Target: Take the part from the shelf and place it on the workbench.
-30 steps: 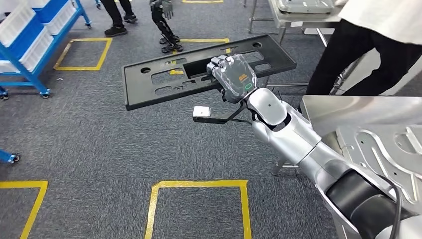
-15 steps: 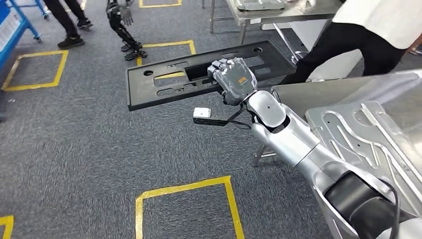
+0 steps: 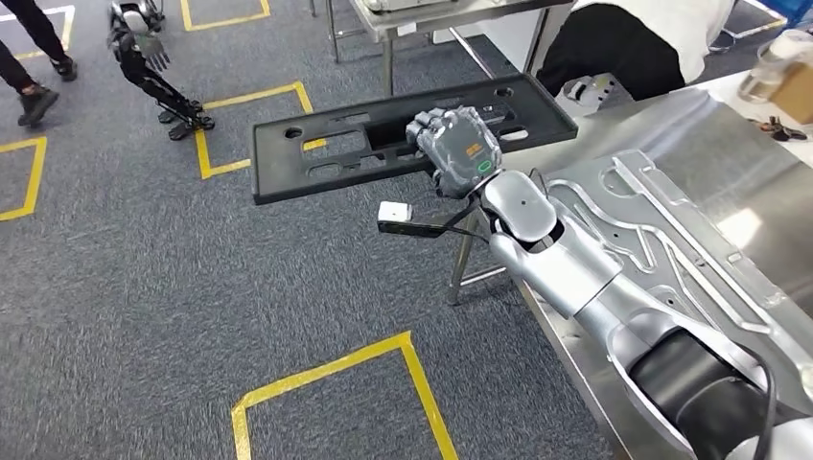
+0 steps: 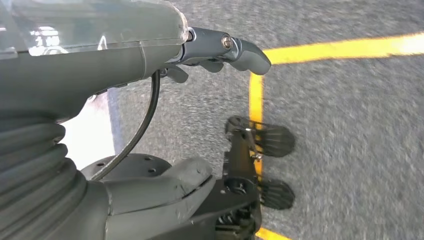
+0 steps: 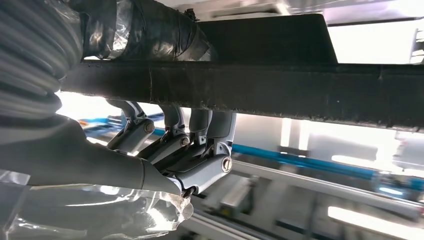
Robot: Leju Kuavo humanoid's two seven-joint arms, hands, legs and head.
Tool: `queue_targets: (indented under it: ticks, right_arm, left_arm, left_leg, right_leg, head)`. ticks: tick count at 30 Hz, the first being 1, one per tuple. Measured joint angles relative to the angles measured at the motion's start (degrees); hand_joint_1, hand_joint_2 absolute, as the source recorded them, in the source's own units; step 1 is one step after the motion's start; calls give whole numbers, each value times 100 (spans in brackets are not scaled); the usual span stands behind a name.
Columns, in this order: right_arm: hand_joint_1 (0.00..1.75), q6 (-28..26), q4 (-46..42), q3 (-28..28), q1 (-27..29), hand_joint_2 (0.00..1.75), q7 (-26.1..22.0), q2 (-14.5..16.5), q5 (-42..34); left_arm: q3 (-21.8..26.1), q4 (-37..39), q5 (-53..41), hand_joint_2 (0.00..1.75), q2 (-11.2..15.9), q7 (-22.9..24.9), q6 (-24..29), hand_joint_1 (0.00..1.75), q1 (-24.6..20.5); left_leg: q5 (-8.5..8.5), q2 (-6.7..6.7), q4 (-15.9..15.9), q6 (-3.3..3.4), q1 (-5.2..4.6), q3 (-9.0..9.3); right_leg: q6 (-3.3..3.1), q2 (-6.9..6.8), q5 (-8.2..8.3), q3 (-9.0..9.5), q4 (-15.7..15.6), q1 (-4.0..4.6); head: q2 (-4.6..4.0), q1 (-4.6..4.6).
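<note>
My right hand [image 3: 458,149] grips a long black panel part [image 3: 326,153] with cut-outs by its near edge and holds it level above the grey carpet. The part's right end hangs over the corner of the steel workbench [image 3: 714,144]. In the right wrist view the fingers [image 5: 192,142] wrap under the part's dark edge [image 5: 280,90]. My left hand [image 4: 90,65] hangs over the floor with its fingers apart and nothing in it.
A shaped metal plate [image 3: 662,249] lies on the workbench, with a bottle [image 3: 772,62] at its far end. A person [image 3: 623,48] stands behind the bench beside another steel table [image 3: 431,14]. Another robot's legs [image 3: 153,67] and yellow floor squares [image 3: 336,374] are on the left.
The camera has turned right: the whole picture shifted left and the workbench now fills more of the right side. My right hand still holds the black part at the same height.
</note>
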Motion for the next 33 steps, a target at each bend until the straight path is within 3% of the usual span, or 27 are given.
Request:
queue_targets:
  ticks: [2,3,4,6,8,10,12,14,16,18,19,21,22,24,25,27,29,31,33]
  right_arm:
    - [175,61,-48,-63,7,175,49,-43,-41]
    - [175,94,-74,-99,13,175,49,-76,-67]
    - [175,127,-98,-144,16,175,43,-112,-89]
    - [175,165,-125,-239,18,175,34,-170,-109]
    - [175,174,-126,-310,9,175,25,-215,-107]
    - [175,183,-118,-337,7,175,15,-257,-97]
    - [175,196,-111,-354,17,175,13,-307,-94]
    - [175,208,-101,-397,-12,175,12,-375,-102]
    - [175,229,-80,-451,-75,175,15,-422,-118]
    - [175,280,-55,-478,-121,175,18,-452,-148]
    - [175,312,-44,-481,-138,175,21,-474,-166]
    - [175,366,-27,-495,-180,175,29,-520,-194]
    - [175,384,-17,-511,-212,175,34,-537,-201]
    - [175,408,7,-552,-269,175,43,-554,-207]
    - [175,412,26,-570,-281,175,49,-561,-208]
    - [175,405,73,-590,-267,175,68,-589,-202]
    - [175,376,118,-605,-247,175,98,-609,-184]
    - [175,345,159,-614,-224,175,123,-609,-174]
    - [175,334,202,-614,-178,175,124,-605,-174]
  left_arm:
    - [-1,-9,-27,175,-7,22,-1,0,58]
    - [0,-21,-42,175,-11,37,-4,0,91]
    - [1,-41,-54,175,-14,55,-9,0,120]
    - [4,-89,-67,175,-17,74,-27,0,152]
    - [26,-125,-78,175,-21,92,-55,0,172]
    - [55,-167,-101,175,-32,127,-84,0,195]
    - [69,-228,-121,175,-62,160,-108,0,200]
    - [83,-288,-131,175,-91,174,-126,0,187]
    - [95,-330,-129,175,-100,185,-146,0,192]
    - [100,-359,-117,175,-109,210,-163,0,210]
    - [101,-375,-108,175,-116,227,-170,0,215]
    - [103,-406,-81,175,-132,243,-185,0,218]
    - [104,-422,-68,175,-137,244,-192,0,220]
    - [111,-446,-47,175,-144,244,-205,0,225]
    - [118,-455,-42,175,-145,245,-208,0,228]
    - [133,-461,-34,175,-145,243,-212,0,231]
    - [162,-463,-22,175,-143,228,-214,0,237]
    - [207,-463,-9,175,-143,212,-219,0,261]
    - [238,-463,-3,175,-144,209,-223,0,301]
  left_leg:
    - [-302,-149,769,0,1,-380]
    - [-313,-170,953,6,1,-489]
    - [-204,-187,919,18,0,-500]
    - [230,-297,276,47,8,-249]
    - [487,-574,-361,61,35,26]
    - [491,-690,-549,78,34,111]
    - [522,-547,-614,147,25,135]
    - [575,-406,-710,240,33,169]
    - [592,-274,-749,289,20,184]
    - [573,-129,-734,297,6,186]
    - [558,-55,-724,295,4,191]
    - [518,77,-707,278,2,215]
    - [495,135,-700,261,-12,231]
    - [455,246,-687,214,-47,262]
    - [440,302,-689,190,-62,276]
    - [400,387,-687,135,-58,307]
    - [244,204,-488,85,-35,242]
    - [-85,-87,160,57,-14,-62]
    - [-313,-173,859,44,-8,-433]
  right_leg:
    - [-26,146,-5,3,8,11]
    - [-29,226,-7,4,15,18]
    - [-27,311,-10,7,26,22]
    - [-11,453,-27,11,54,17]
    - [34,583,-39,-28,98,13]
    - [109,727,-17,-81,105,-15]
    - [190,825,11,-112,77,-38]
    - [234,573,-135,-233,287,-12]
    - [258,193,-468,-535,922,-3]
    - [289,61,-644,-811,1489,-18]
    - [300,33,-588,-827,1516,-23]
    - [301,-72,-238,-532,956,-24]
    - [279,-216,-97,-330,570,8]
    - [204,-395,39,-77,72,71]
    - [165,-406,20,-59,20,101]
    - [103,-260,38,-50,-6,87]
    - [32,-143,57,-19,-44,48]
    - [-21,-22,65,-6,-56,26]
    - [-39,134,63,-12,-41,28]
  head:
    - [0,-1]
    - [0,-1]
    - [0,-1]
    - [0,-1]
    - [0,-1]
    - [0,-1]
    - [0,-1]
    - [0,22]
    - [0,44]
    - [0,42]
    - [0,43]
    - [0,43]
    - [0,42]
    - [0,40]
    - [0,40]
    - [0,39]
    - [0,38]
    - [0,37]
    - [0,37]
